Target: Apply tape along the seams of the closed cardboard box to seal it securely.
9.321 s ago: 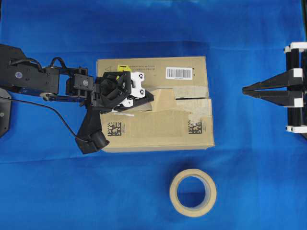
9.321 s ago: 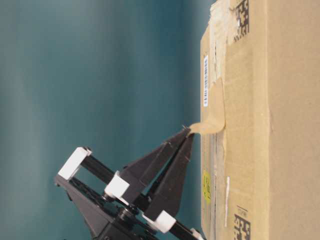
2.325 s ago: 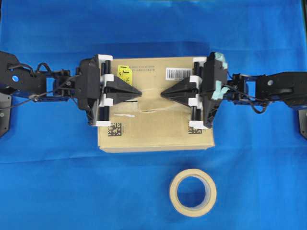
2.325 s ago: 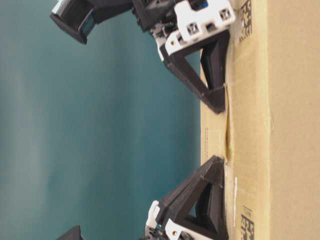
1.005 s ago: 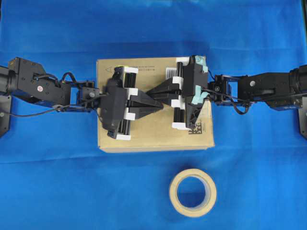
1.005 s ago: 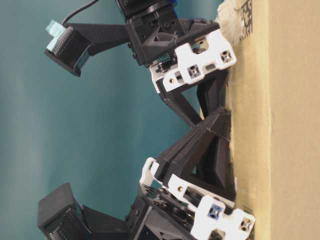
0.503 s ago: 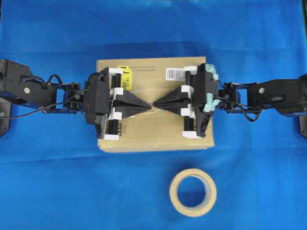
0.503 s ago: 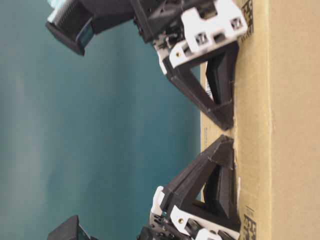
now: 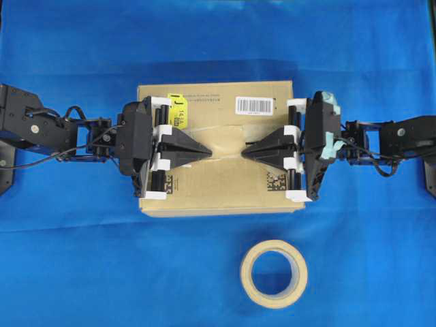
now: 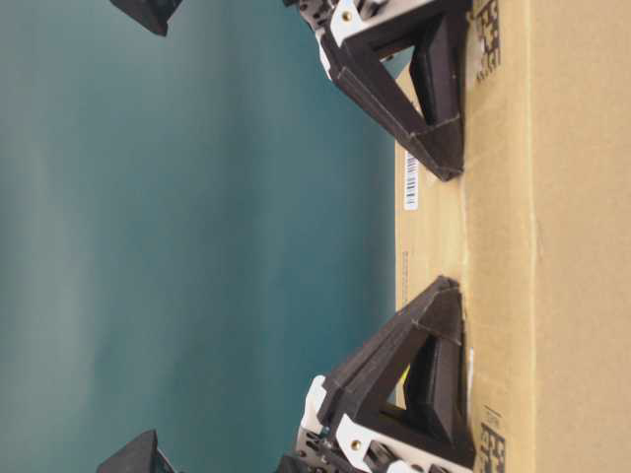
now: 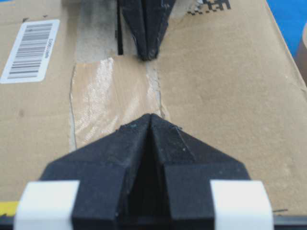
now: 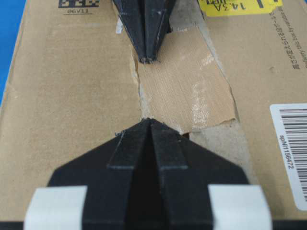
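Note:
The cardboard box (image 9: 218, 191) lies in the middle, with its yellow sticker (image 9: 177, 109) and barcode label (image 9: 254, 104) along the far side. A tan piece of tape (image 9: 226, 142) lies flat over the seams (image 11: 119, 40) at mid-length. My left gripper (image 9: 208, 151) is shut and empty, its tip resting at the tape's left end. My right gripper (image 9: 244, 153) is shut and empty too, tip down at the tape's right end. The wrist views show the tape (image 11: 112, 98) (image 12: 184, 91) stretched between the two tips, glossy and a little wrinkled. From table level both tips (image 10: 449, 286) (image 10: 449, 172) touch the box top.
A beige tape roll (image 9: 246, 274) lies on the blue cloth (image 9: 82, 259) in front of the box. Pale torn strips of old tape (image 12: 225, 139) edge the seam beyond the tape piece. Two black square codes (image 9: 275, 180) are printed on the near flap.
The two tips nearly met over the box's middle half a second ago. The right gripper has since slid right along the seam, uncovering the tape; the left has drawn back slightly.

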